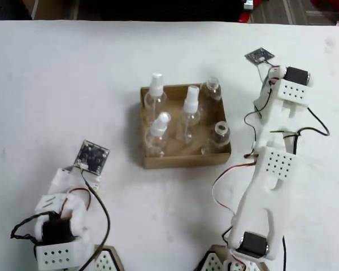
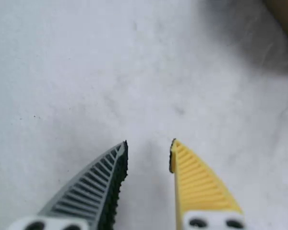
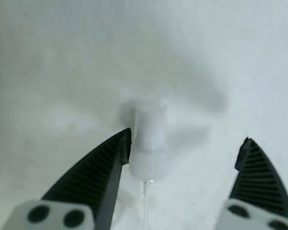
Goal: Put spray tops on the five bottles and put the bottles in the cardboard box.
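- High view: the cardboard box (image 1: 183, 160) stands between the two arms, near the right arm (image 1: 274, 164) and well apart from the left arm (image 1: 59, 226). Five bottles are held upright in it. Three capped bottles (image 1: 191, 110) are fitted with spray tops, and two open bottles (image 1: 219, 132) stand along the side nearest the right arm. The bottles are packed close, so a neighbour could be tipped if a top is pressed onto an open neck inside the box.
- Left wrist view: the left gripper (image 2: 149, 148) is seen released, with nothing between its jaws, above the bare table (image 2: 86, 72). A corner of the box is glimpsed ahead of it and off to one side. No hazard is judged from this arm where it rests.
- Right wrist view: the right gripper (image 3: 187, 139) is spread wide and nothing is grasped. A loose spray top (image 3: 149, 139) appears to lie on the table between the jaws, just beside one finger and well apart from the other. Its thin dip tube (image 3: 145, 206) is pointed back toward the wrist. Because the top sits off-centre, it could be rolled or pushed aside as the jaws are closed. If it is caught skewed, the tube could be bent and would be hard to feed into a narrow neck.
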Controlling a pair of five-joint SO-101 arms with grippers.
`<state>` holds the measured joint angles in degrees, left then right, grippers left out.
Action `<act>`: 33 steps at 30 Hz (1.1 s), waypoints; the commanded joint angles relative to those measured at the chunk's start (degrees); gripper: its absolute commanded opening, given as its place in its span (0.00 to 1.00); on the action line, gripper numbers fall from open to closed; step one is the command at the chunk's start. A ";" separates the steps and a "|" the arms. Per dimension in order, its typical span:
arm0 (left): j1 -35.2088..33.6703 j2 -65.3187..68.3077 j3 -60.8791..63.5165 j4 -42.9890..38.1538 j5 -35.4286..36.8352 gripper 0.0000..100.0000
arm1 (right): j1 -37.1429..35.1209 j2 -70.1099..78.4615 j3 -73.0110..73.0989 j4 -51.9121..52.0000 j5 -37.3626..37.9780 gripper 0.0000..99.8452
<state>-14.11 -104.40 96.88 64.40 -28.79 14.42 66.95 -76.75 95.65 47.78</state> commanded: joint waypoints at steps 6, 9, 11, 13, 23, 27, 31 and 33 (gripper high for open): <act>-0.57 -0.31 0.09 -0.62 -0.53 0.14 | -5.41 -3.47 -0.18 -1.63 0.09 0.30; -0.57 -0.31 0.09 -0.62 -0.53 0.14 | -5.49 -2.15 -0.88 -2.15 0.18 0.22; -0.57 -0.31 0.09 -0.62 -0.53 0.14 | -4.44 -1.36 -0.88 -2.42 0.35 0.18; -0.57 -0.31 0.09 -0.62 -0.53 0.14 | -2.68 -1.10 -0.88 -2.51 0.35 0.18; -0.57 -0.31 0.09 -0.62 -0.53 0.14 | -0.04 -0.48 -2.81 -2.07 0.09 0.27; -0.57 -0.31 0.09 -0.62 -0.53 0.14 | 0.13 2.86 -3.16 -2.07 0.35 0.23; -0.57 -0.31 0.09 -0.62 -0.53 0.14 | 0.04 4.26 -3.43 -2.51 0.35 0.13; -0.57 -0.31 0.09 -0.62 -0.53 0.14 | 0.04 4.09 -3.43 -2.95 0.35 0.05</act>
<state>-14.11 -104.40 96.88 64.40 -28.79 13.71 71.60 -78.68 94.24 47.78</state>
